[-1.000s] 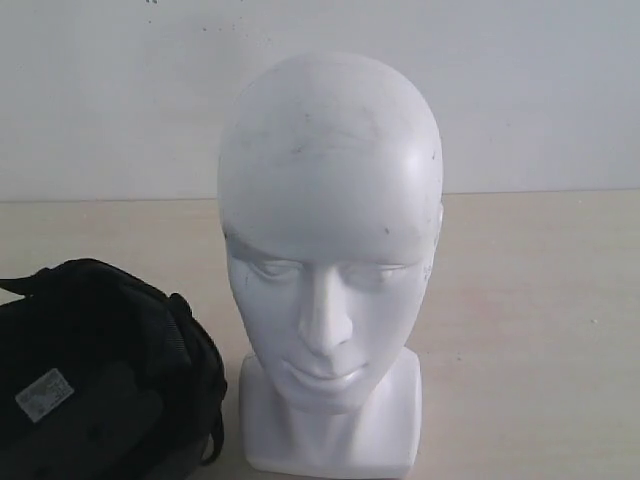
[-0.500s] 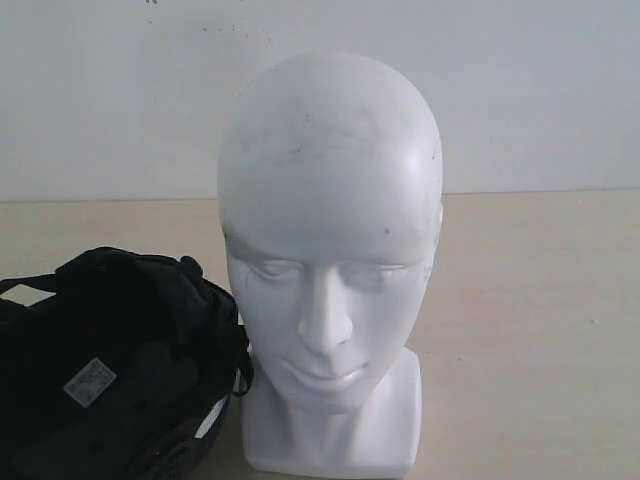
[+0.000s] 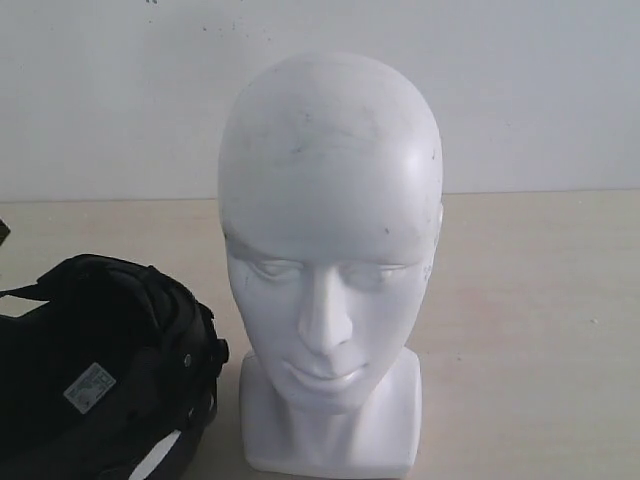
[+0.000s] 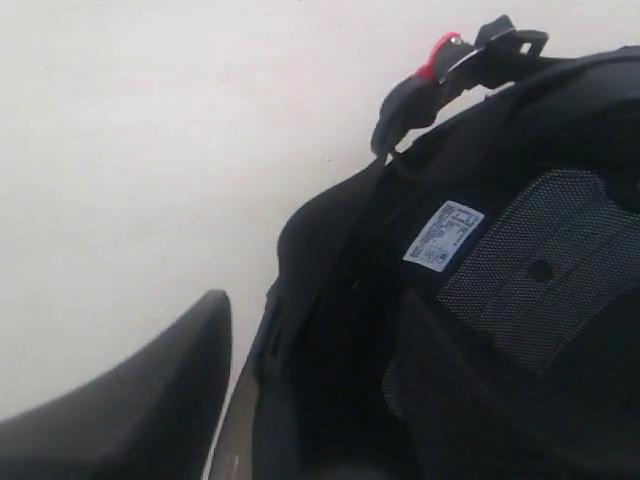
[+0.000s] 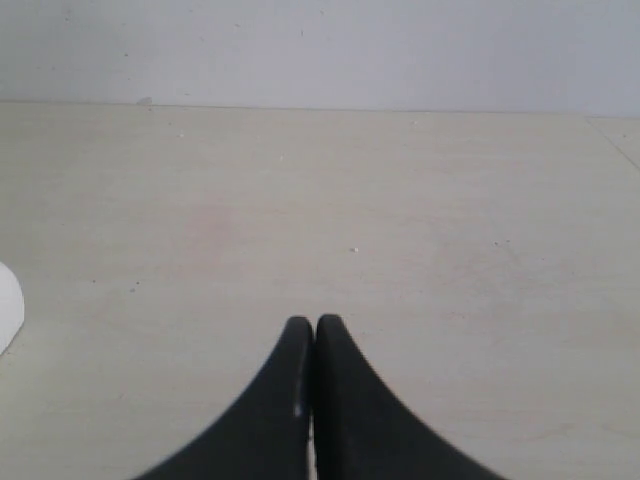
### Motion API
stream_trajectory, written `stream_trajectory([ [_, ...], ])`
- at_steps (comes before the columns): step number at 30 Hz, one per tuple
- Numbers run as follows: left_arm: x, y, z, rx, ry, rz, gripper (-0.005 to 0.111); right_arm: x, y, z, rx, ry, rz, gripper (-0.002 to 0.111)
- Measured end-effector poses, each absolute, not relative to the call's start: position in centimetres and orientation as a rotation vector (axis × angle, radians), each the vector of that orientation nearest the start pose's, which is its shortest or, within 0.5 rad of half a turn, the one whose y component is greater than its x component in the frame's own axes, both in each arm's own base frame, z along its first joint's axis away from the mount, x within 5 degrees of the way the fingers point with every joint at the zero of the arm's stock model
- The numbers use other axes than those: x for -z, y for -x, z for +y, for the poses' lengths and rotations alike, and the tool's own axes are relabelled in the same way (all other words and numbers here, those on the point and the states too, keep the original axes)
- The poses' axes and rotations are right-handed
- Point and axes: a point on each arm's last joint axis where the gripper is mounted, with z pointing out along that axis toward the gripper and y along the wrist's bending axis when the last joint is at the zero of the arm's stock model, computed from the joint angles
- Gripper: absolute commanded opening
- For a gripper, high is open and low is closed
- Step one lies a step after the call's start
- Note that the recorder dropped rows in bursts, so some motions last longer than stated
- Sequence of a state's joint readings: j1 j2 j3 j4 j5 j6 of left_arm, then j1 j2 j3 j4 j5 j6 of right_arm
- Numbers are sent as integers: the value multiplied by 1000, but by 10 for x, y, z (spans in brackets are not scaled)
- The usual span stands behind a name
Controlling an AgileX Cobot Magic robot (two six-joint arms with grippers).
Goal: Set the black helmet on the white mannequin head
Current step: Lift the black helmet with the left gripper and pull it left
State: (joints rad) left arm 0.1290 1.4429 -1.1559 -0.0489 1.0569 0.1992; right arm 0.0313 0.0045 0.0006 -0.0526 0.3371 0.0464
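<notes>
The white mannequin head (image 3: 330,190) stands upright on its blocky base in the middle of the table, facing the exterior camera. The black helmet (image 3: 100,370) is to its left, low and tipped so that its padded inside and a white label show. In the left wrist view my left gripper (image 4: 318,310) straddles the black helmet (image 4: 500,260) at its rim, one finger outside by the brownish visor edge (image 4: 232,425) and the other inside the padding. My right gripper (image 5: 315,322) is shut and empty over bare table.
The light wooden table (image 3: 530,330) runs to a plain white wall (image 3: 540,90) behind the head. The helmet's strap with a red buckle tab (image 4: 440,55) hangs off its far rim. A white sliver (image 5: 8,305) shows at the edge of the right wrist view.
The helmet rose and swung right towards the head's base, then dropped back left and turned. The head and the right gripper have stayed still.
</notes>
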Motion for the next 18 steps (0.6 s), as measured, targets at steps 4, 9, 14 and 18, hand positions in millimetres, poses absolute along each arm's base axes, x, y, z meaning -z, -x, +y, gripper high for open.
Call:
stream_trajectory([
  [4,-313,-277,29,50,-69,2853,50,-182,-54,0,-4,19,1825,0],
  [9,-333,-266,10,304,-132,2768,50,-182,-54,0,-4,19,1825,0],
  [14,-359,-239,-10,497,-213,2606,50,-182,-54,0,-4,19,1825,0],
  [18,-368,-203,-31,544,-335,2526,50,-182,-54,0,-4,19,1825,0],
])
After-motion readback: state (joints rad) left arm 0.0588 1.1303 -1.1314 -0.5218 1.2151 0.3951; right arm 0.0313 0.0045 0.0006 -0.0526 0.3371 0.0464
